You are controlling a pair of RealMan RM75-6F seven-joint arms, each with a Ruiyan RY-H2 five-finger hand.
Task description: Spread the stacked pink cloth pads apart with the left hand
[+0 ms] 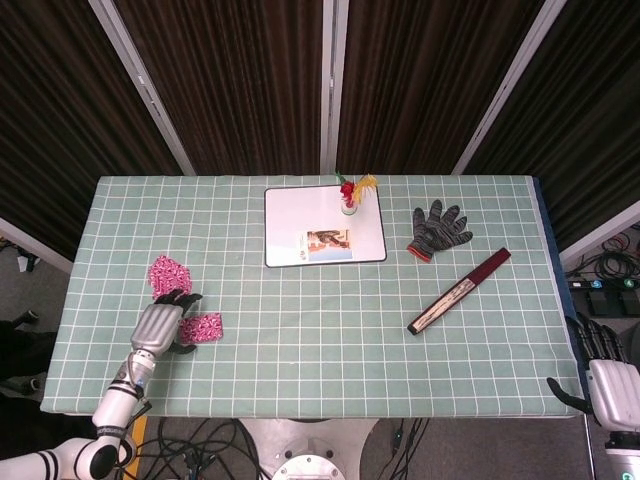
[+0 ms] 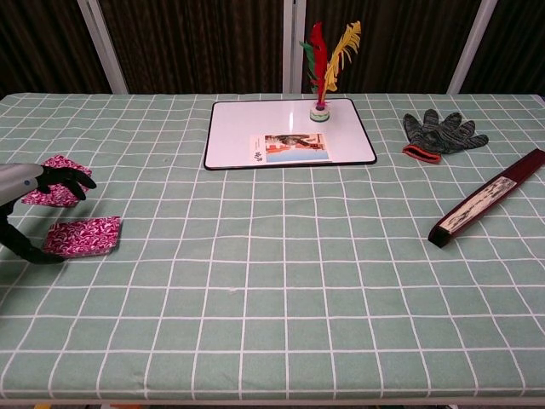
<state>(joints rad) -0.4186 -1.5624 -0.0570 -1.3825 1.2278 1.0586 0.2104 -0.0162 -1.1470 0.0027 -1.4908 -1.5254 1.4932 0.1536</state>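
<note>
Two pink patterned cloth pads lie apart near the table's left edge. The far pad [image 1: 164, 274] [image 2: 53, 192] lies flat behind the near pad [image 1: 205, 327] [image 2: 83, 236]. My left hand [image 1: 160, 325] [image 2: 27, 182] hovers just left of the near pad with its fingers spread and nothing in them. In the chest view its dark fingertips [image 2: 71, 178] overlap the far pad's front edge and the thumb curves down to the left of the near pad. My right hand [image 1: 605, 376] hangs off the table's front right corner, fingers apart and empty.
A white board [image 1: 324, 239] with a picture card and a small feather toy [image 1: 349, 192] lies at the back centre. A grey knit glove [image 1: 438, 229] and a dark red folded fan [image 1: 458, 291] lie on the right half of the green checked tablecloth [image 1: 330, 340].
</note>
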